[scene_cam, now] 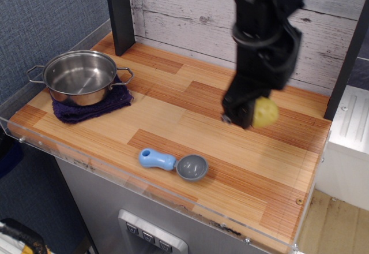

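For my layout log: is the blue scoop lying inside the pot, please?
No, the blue scoop lies on the counter, away from the pot.

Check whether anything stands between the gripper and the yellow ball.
Nothing visible does. The ball sits right at the tip of the gripper, seemingly held in it. The scoop and the pot lie well apart, toward the picture's left.

Steel pot point(81, 76) on purple cloth point(95, 109), blue scoop point(173, 163)
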Controlling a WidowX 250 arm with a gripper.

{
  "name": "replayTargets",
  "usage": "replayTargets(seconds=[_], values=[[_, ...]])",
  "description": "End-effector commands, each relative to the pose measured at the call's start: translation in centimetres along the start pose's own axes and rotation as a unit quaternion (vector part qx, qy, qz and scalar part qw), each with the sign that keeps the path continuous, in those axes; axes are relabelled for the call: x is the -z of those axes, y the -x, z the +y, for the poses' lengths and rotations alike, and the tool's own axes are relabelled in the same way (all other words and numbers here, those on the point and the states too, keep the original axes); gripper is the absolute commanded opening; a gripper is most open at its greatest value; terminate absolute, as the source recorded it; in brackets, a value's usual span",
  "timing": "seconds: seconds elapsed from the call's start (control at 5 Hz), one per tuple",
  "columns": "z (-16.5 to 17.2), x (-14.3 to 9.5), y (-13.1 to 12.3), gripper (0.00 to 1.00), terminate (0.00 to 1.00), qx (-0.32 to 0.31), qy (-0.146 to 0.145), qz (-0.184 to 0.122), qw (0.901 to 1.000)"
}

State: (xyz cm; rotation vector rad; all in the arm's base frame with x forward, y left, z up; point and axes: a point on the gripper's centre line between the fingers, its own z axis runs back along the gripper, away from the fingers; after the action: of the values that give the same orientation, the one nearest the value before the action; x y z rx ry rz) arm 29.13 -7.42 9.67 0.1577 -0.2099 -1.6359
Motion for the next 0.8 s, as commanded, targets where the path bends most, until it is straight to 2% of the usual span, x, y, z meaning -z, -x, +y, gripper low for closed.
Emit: replayTargets(seconds=[0.0,0.4,0.6], values=[[3.0,-4.1,5.0,0.0,0.0,-0.039,-0.052,0.023,0.9976],[6.0,-4.0,8.8,0.0,0.0,-0.068,-0.051,0.039,0.9956],[7.0,-2.7,9.8,0.0,0.0,-0.072,-0.039,0.043,0.9957]])
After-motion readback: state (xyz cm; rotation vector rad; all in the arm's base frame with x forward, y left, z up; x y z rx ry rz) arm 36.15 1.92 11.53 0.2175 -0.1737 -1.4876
